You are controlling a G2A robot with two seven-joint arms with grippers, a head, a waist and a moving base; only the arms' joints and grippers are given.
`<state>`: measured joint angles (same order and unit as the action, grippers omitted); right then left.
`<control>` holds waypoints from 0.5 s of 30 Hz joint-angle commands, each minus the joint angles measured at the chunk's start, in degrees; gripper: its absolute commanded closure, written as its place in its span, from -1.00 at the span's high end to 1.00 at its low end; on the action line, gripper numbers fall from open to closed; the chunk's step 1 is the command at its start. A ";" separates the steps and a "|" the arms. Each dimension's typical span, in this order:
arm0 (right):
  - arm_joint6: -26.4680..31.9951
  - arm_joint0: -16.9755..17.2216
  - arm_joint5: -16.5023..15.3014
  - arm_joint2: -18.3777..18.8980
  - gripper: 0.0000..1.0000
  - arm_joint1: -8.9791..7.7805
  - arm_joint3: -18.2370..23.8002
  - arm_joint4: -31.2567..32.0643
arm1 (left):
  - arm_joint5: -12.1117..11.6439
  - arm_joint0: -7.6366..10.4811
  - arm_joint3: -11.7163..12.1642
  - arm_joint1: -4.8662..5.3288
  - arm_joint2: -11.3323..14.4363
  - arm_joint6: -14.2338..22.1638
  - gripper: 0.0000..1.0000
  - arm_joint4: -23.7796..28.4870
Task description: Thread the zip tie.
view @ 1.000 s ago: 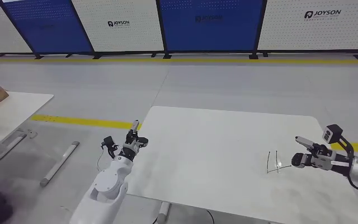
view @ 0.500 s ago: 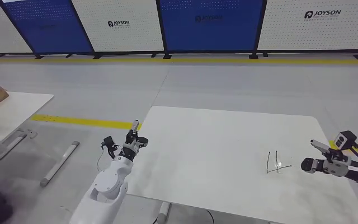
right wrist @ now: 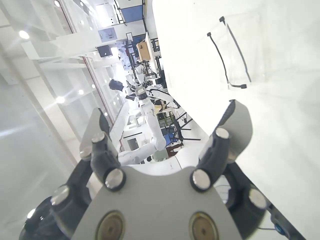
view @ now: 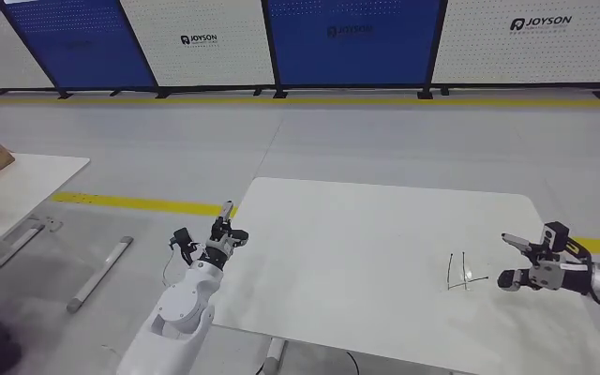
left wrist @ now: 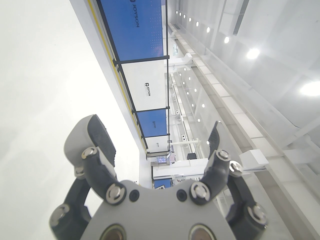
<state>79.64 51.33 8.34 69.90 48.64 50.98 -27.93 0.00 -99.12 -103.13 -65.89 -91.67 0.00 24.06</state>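
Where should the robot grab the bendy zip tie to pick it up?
Probably mid-strap on the bendy zip tie, from straight above, with the open jaws of the right gripper straddling it. It lies flat on the table, so a sideways approach finds nothing to pinch, and both ends stay free for threading.

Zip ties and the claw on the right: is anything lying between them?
No. In the top view, bare white table lies between the right gripper and the zip ties; the right wrist view agrees.

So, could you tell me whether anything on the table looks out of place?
Nothing stands out: the black zip ties lie loose and unthreaded on the white table, apart from the open right gripper.
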 commanded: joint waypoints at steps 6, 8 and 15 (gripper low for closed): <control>0.00 0.03 0.02 0.04 1.00 0.00 0.03 0.03 | 0.00 0.00 0.00 0.00 0.00 0.00 1.00 0.00; 0.00 0.03 0.02 0.04 1.00 0.00 0.03 0.03 | 0.00 0.00 0.00 0.00 0.00 0.00 1.00 0.00; 0.00 3.91 -16.24 -0.75 1.00 -2.42 6.96 -2.15 | 0.00 0.00 0.00 0.00 0.00 0.00 1.00 0.00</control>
<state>79.64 55.05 -2.88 69.39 46.89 57.46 -29.82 0.00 -99.12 -103.13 -65.89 -91.67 0.00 24.06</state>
